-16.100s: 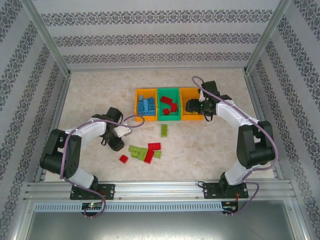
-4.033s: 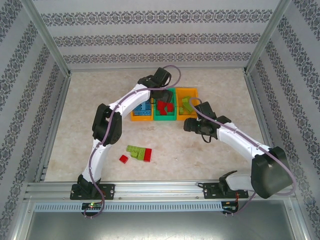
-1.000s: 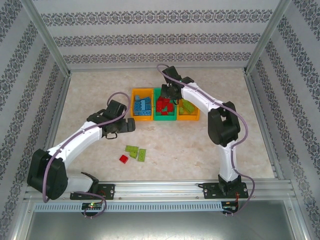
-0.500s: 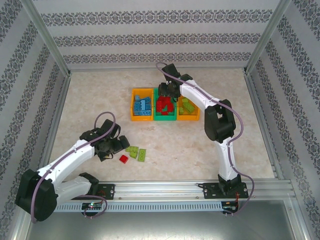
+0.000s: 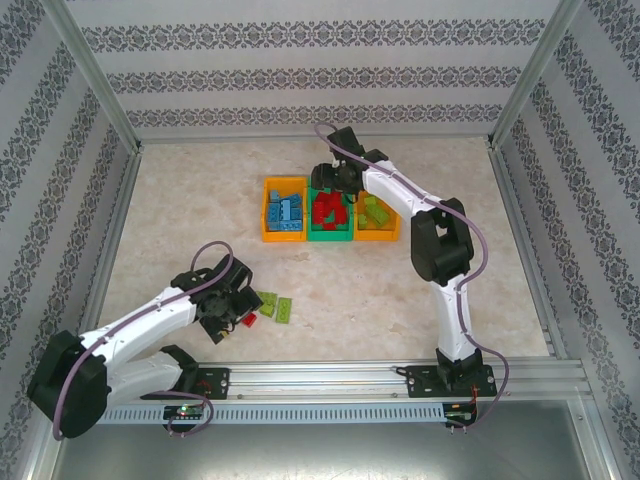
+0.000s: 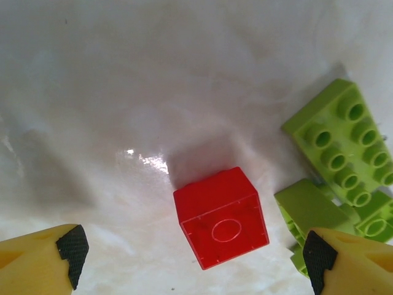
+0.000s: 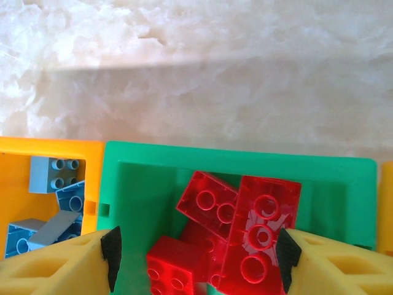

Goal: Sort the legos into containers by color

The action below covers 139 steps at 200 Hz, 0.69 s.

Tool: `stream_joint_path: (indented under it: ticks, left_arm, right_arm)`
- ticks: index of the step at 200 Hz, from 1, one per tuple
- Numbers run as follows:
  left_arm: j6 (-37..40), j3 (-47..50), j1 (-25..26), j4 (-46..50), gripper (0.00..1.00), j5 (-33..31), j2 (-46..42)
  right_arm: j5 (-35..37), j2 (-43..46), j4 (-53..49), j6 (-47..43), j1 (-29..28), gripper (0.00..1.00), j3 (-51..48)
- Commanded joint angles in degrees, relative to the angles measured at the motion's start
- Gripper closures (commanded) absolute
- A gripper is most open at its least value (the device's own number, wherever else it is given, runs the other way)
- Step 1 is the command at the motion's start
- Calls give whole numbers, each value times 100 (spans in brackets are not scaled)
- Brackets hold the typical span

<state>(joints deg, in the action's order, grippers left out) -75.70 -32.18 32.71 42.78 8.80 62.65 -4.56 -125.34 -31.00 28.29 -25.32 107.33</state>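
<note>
The right gripper (image 7: 198,258) hangs over the green bin (image 7: 239,160). Its jaws, together a few seconds ago, now stand apart with nothing between them, so I judge that it has just let a red piece fall onto the red legos (image 7: 261,224) inside. In the last second the left gripper (image 6: 196,258) has come from beside the bins down to the loose pieces, at about 7 o'clock from the bins. Its jaws are wide apart on both sides of the only red brick (image 6: 221,216) on the table (image 6: 123,80), not clamped yet. After it, only the green bricks (image 6: 341,144) remain, for the right orange bin (image 5: 378,237). They lie at 3 o'clock of the red brick, very near, and one seems to touch the fingertip on that side — closing may catch it. The blue legos (image 7: 58,175) are in the left orange bin (image 7: 49,149).
</note>
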Motion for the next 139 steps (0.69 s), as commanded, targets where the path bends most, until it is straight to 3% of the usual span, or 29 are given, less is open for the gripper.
stream_joint_path:
  ticks: [1,71,106,139]
  left_arm:
    - [-448,50,139,-105,12,-47,141]
    - [-665,131,192,-408,28,-157,409]
    - [-656,142,192,-626,31,-222,632]
    - [-665,195,192,-858,45,-334,714]
  right_arm:
    - [-157,502,292,94,145,29,-282]
    - [-405,851,701,128,326,25,-731]
    - [-525,919,732,114,325,23,-842]
    - [-540,1062,738,49,322,23,-1074]
